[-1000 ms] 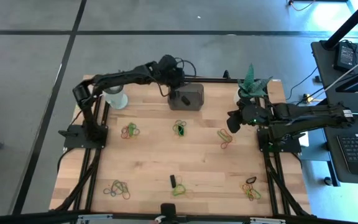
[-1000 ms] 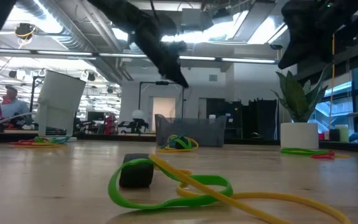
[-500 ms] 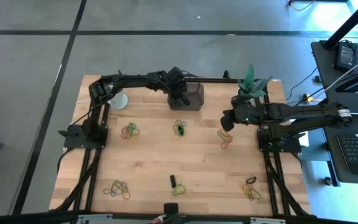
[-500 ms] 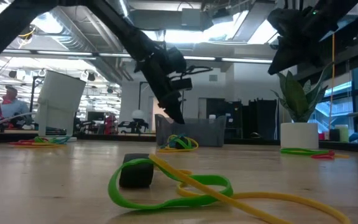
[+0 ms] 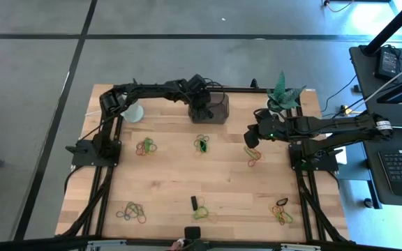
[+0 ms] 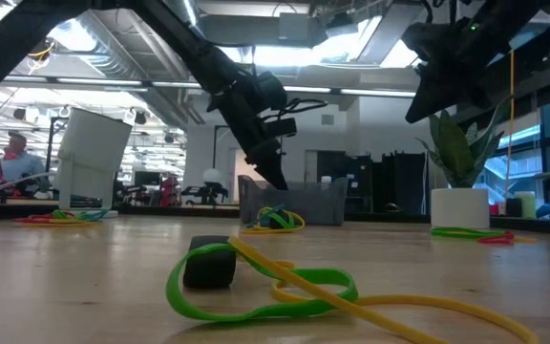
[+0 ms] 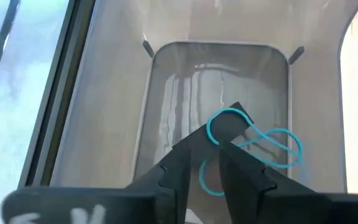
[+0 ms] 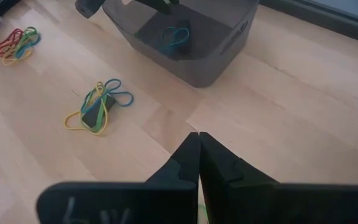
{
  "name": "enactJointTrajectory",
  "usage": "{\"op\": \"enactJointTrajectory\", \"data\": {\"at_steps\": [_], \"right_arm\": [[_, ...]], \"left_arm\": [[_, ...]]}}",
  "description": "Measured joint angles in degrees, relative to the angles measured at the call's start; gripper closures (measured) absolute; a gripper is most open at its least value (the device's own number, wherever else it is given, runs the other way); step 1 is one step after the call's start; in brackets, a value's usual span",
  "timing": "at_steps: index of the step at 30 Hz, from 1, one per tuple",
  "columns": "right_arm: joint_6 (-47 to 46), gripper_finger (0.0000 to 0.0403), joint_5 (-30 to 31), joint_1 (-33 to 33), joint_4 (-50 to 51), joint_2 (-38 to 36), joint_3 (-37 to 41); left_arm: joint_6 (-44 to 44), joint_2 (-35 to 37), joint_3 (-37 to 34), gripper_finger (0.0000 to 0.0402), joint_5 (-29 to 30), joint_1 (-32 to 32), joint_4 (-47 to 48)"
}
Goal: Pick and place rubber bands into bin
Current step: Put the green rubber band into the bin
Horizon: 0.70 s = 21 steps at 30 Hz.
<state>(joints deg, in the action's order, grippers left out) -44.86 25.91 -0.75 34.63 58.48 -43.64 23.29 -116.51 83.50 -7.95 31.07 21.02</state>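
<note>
From the high view I have the left end effector [image 5: 202, 106] over the bin [image 5: 215, 109], which sits at the far edge of the counter [image 5: 166, 174]. The right end effector [image 5: 252, 138] hangs to the right of the bin, above a cluster of rubber bands [image 5: 252, 155]. More rubber-band clusters lie nearer me than the bin: one just in front of it [image 5: 202, 144] and one to its left [image 5: 146, 146].

In the low view the left end effector [image 6: 277, 180] tips down just at the bin's [image 6: 294, 203] left rim, with a green and yellow cluster [image 6: 275, 220] on the counter in front of the bin. The right arm is high, right of the bin.

Through the left wrist view I look straight into the bin [image 7: 166, 93]. My fingers [image 7: 188, 155] stand slightly apart, and a blue rubber band [image 7: 253, 146] lies below them over a black piece on the bin floor.

Through the right wrist view the fingers [image 8: 188, 158] are pressed together on nothing. Beyond them the bin [image 8: 229, 50] holds a blue band [image 8: 176, 35], and a cluster with a black piece [image 8: 98, 112] lies on the counter beside the bin.
</note>
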Motion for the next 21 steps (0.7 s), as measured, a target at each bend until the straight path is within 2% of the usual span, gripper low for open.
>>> {"op": "enactJointTrajectory", "data": {"at_steps": [6, 8, 13, 18, 21], "right_arm": [[0.41, 0.0396, 0.02, 0.0, 0.12, -0.02, 0.0], [1.19, 0.0396, 0.02, 0.0, 0.2, -0.02, 0.0], [6.01, 0.0396, -0.02, 0.04, 0.32, -0.02, 0.0], [6.32, 0.0396, -0.03, 0.04, 0.43, -0.04, 0.0], [8.11, 0.0396, 0.02, 0.02, 1.13, -0.04, 0.0]], "left_arm": [[0.02, 1.54, 0.4, 0.0307, 6.35, -0.39, 1.4], [0.02, 1.91, 1.75, 0.0312, 8.96, -0.8, 1.28], [-0.71, 4.48, 4.1, 0.034, 11.25, -2.43, 2.93], [-9.11, 8.88, 4.44, 0.0393, 11.32, -5.36, 4.7], [-15.36, 11.46, 4.44, 0.0398, 12.82, -7.45, 7.51]]}}
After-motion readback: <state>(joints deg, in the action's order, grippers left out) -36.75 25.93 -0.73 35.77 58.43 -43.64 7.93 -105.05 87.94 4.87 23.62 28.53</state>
